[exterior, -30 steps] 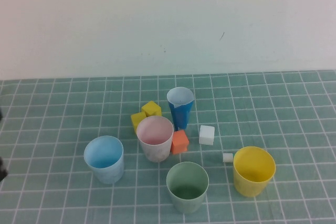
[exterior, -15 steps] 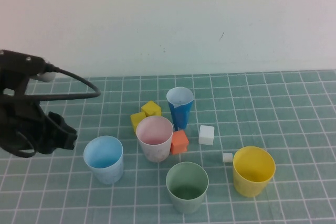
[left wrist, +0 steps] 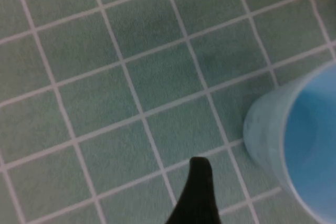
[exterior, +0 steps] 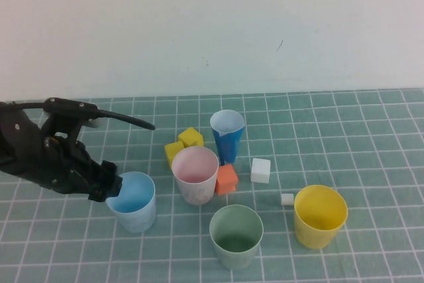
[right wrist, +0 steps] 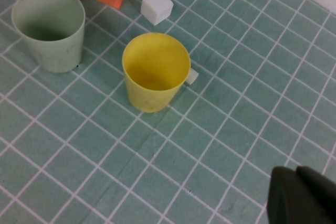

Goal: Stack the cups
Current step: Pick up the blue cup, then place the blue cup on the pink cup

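Now the left end effector [exterior: 109,187] sits at the left rim of the light blue cup [exterior: 132,201], touching or just about touching it; whether its fingers are spread or closed cannot be told, since the left wrist view shows only 1 dark fingertip [left wrist: 198,192] over the green gridded tabletop [exterior: 371,137] beside that cup. Taking the pink-white cup [exterior: 196,174] as the clock's centre in the high view, the light blue cup stands at 8 o'clock, the pale green cup [exterior: 236,235] at 5 o'clock and the yellow cup [exterior: 320,216] at 4 o'clock, all 4 upright, open side up and apart from each other. A smaller dark blue cup [exterior: 227,136] stands at 1 o'clock. 2 yellow cubes [exterior: 183,144] lie at 11 o'clock, an orange cube [exterior: 226,179] touches the pink-white cup at 3 o'clock, and a white cube [exterior: 261,170] lies beyond it. The right end effector [right wrist: 302,196] shows only as a dark shape in its wrist view, near the yellow cup, and it is closed on nothing.
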Controlling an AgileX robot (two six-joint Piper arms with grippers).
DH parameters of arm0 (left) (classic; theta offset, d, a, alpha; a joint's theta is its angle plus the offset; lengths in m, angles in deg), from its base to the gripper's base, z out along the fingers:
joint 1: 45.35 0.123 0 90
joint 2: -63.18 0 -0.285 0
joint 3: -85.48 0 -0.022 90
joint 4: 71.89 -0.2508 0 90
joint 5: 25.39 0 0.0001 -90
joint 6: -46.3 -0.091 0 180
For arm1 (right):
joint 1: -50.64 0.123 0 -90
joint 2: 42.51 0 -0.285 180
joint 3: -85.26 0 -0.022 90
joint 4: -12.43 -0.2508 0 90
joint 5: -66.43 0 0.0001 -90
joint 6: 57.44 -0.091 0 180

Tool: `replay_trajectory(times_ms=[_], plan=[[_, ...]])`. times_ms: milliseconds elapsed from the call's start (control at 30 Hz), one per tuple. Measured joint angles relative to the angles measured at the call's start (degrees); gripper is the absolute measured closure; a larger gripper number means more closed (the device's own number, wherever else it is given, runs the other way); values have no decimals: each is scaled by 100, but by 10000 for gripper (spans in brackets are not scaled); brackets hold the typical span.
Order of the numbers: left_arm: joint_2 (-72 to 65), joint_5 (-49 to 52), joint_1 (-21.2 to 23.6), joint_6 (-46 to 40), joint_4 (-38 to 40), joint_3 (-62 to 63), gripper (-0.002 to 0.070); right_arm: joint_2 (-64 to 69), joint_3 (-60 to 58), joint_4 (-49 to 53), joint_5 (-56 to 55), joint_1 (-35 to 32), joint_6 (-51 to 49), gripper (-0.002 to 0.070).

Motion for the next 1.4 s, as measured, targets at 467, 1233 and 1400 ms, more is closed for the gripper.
replay_trajectory(times_ms=[467,1233,1400], plan=[[-1316,794,-10,26,439,942,625,0,-10,-49,-187,0,0,679],[-1490,2053,-1319,279,-108,3192,668,0,-21,-130,-187,0,0,679],[-1564,2030,-1297,478,-218,3192,668,0,-42,-141,-187,0,0,679]])
